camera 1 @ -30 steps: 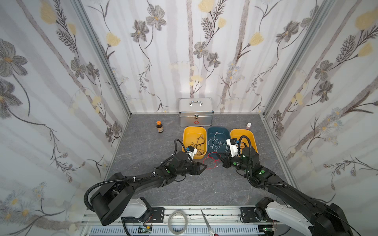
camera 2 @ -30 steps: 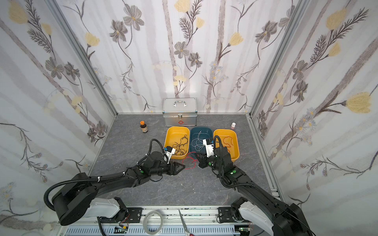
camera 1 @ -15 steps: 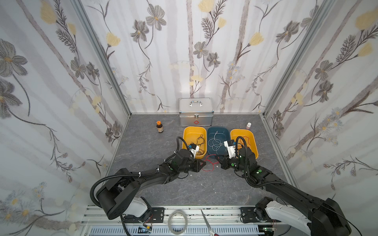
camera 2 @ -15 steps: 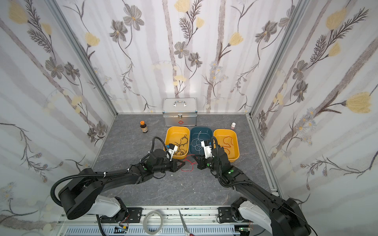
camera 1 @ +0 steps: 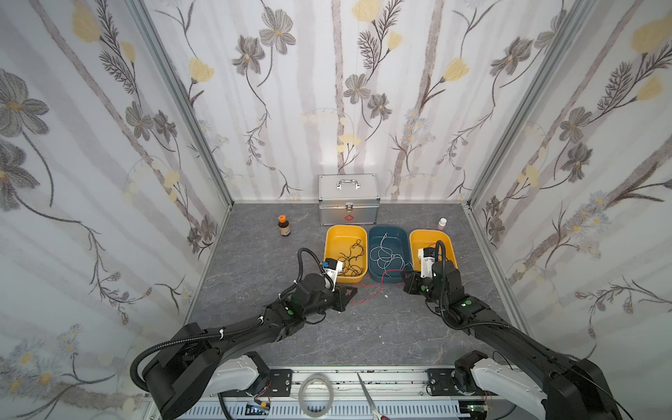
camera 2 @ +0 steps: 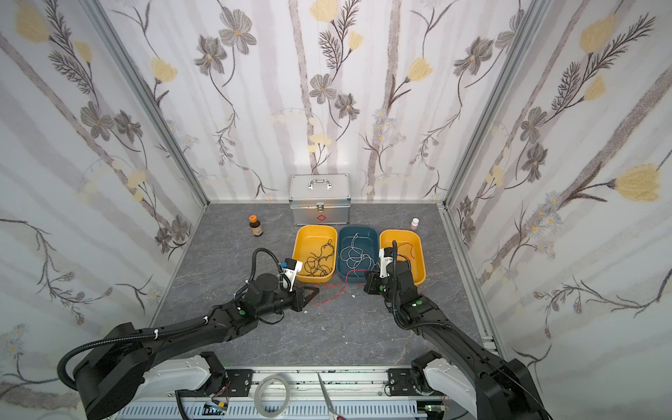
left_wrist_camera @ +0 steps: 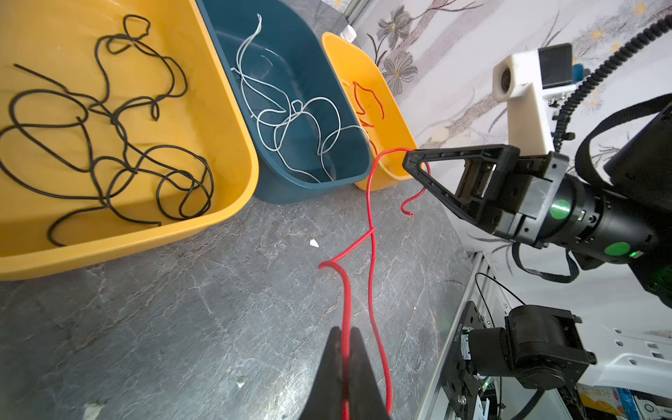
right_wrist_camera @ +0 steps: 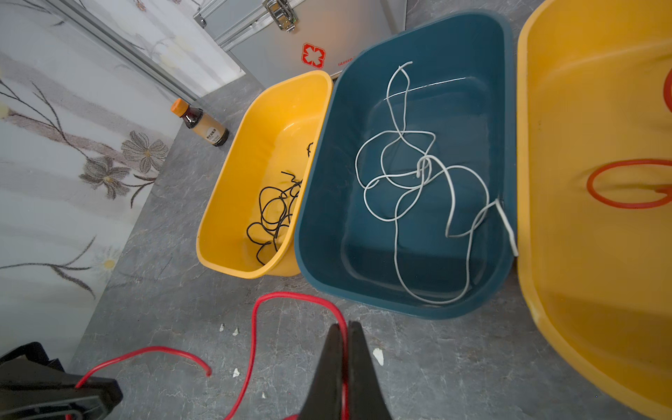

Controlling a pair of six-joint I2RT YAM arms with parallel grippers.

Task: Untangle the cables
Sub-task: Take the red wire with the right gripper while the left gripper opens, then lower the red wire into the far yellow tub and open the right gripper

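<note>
The black cable (camera 1: pixel 351 260) lies loose in the left yellow tub (camera 1: pixel 345 227) and the white cable (camera 1: pixel 385 254) in the blue tub (camera 1: pixel 387 228), so 2 of the 3 cables look sorted. The step in hand appears to be the red cable (left_wrist_camera: pixel 371 218).

It hangs above the grey worktop (camera 1: pixel 254 262) in front of the tubs. The left end effector (left_wrist_camera: pixel 343 338) is clenched on 1 run of it, low over the worktop. The right end effector (right_wrist_camera: pixel 343 327) is clamped on another stretch near the front of the blue tub. Between the 2 grips the red runs meet at a kink, and the left wrist view shows a short free end curling below the right end effector. More red wire lies in the right yellow tub (camera 1: pixel 431 231). Whether it joins the held length cannot be traced.

The next move probably calls for drawing the 2 grips apart, slowly and level, so that the crossing opens rather than tightens. The freed length could then go into the right yellow tub. The wire is thin and springy, so it may slip between the pads or whip a loop over the blue tub's rim.
</note>
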